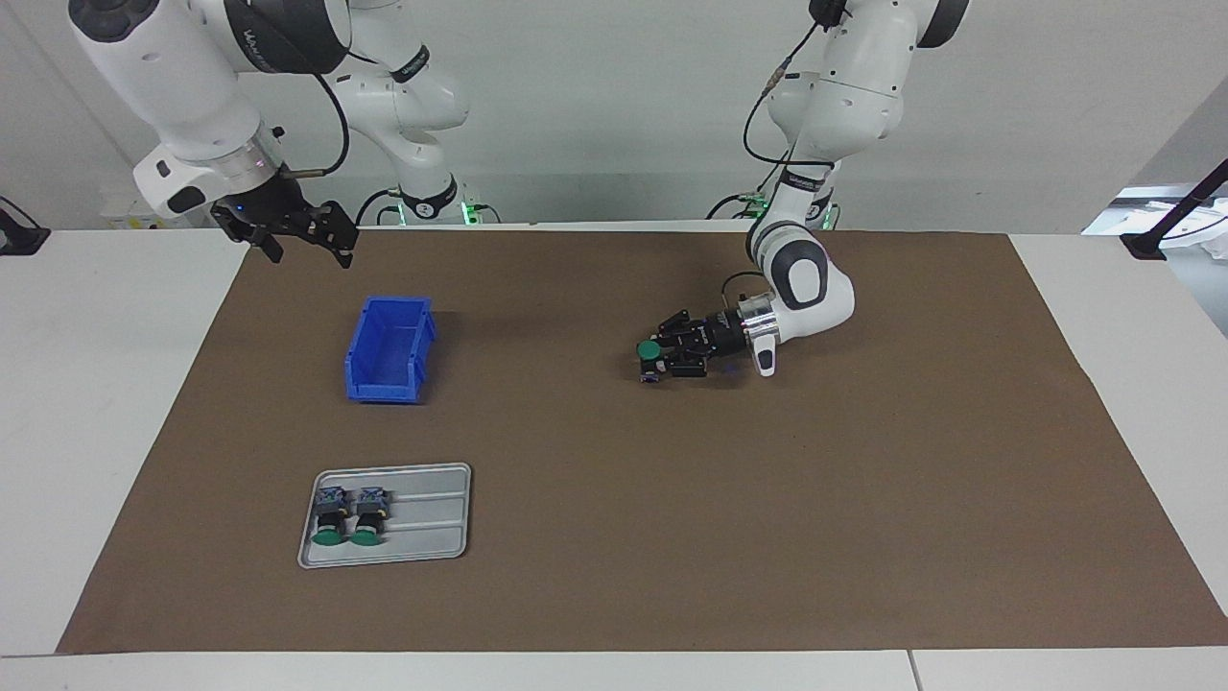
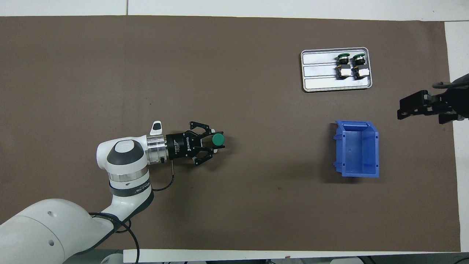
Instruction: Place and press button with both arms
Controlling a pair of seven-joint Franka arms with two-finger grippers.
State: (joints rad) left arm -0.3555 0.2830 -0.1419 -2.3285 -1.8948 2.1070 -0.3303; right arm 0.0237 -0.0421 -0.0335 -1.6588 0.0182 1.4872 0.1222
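A green-capped button stands cap up, low over the brown mat, in the mouth of my left gripper. That gripper lies nearly level just above the mat's middle, toward the left arm's end. Whether it still grips the button cannot be made out. My right gripper hangs open and holds nothing. It waits over the mat's right-hand edge as seen from overhead, at the right arm's end, close to the blue bin.
An empty blue bin sits on the mat at the right arm's end. Farther from the robots lies a grey tray holding two more green-capped buttons on their sides.
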